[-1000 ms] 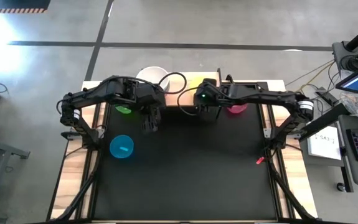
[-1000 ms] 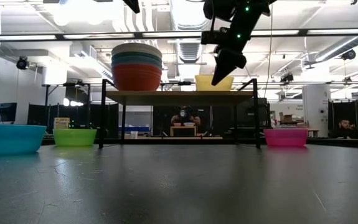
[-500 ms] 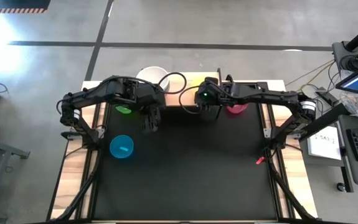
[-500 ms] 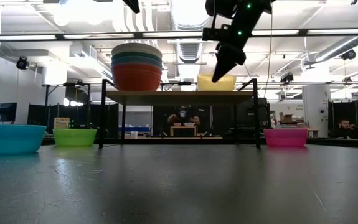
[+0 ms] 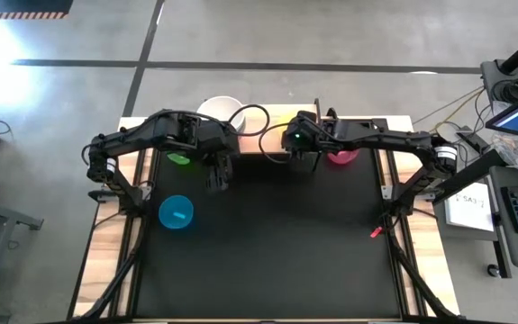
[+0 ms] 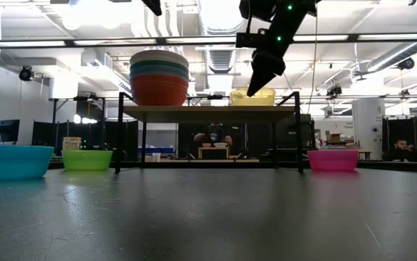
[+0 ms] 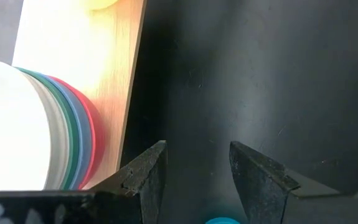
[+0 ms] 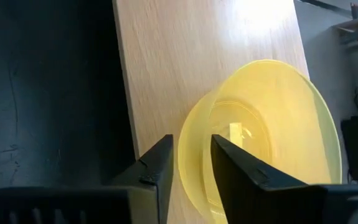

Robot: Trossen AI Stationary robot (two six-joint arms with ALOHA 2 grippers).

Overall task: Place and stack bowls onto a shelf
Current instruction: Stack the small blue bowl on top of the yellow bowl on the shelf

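- Right hand (image 8: pixel 189 163) straddles the near rim of the yellow bowl (image 8: pixel 263 134), fingers slightly parted, one on each side of the wall; whether it grips, I cannot tell.
- The bowl sits on the shelf (image 8: pixel 185 68), close to its front edge.
- 4 large bowls (image 6: pixel 159 77) stack at the shelf's other end.
- Left hand (image 7: pixel 194 177) hangs released above the desk (image 5: pixel 277 243), just off the shelf edge.
- Blue bowl (image 5: pixel 176 213), green bowl (image 6: pixel 86 159) and pink bowl (image 6: pixel 332 159) rest on the desk.

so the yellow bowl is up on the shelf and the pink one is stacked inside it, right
Not quite. The yellow bowl is on the shelf, but the pink bowl is not inside it: it sits down on the table, beside the shelf's leg. The low view shows this.
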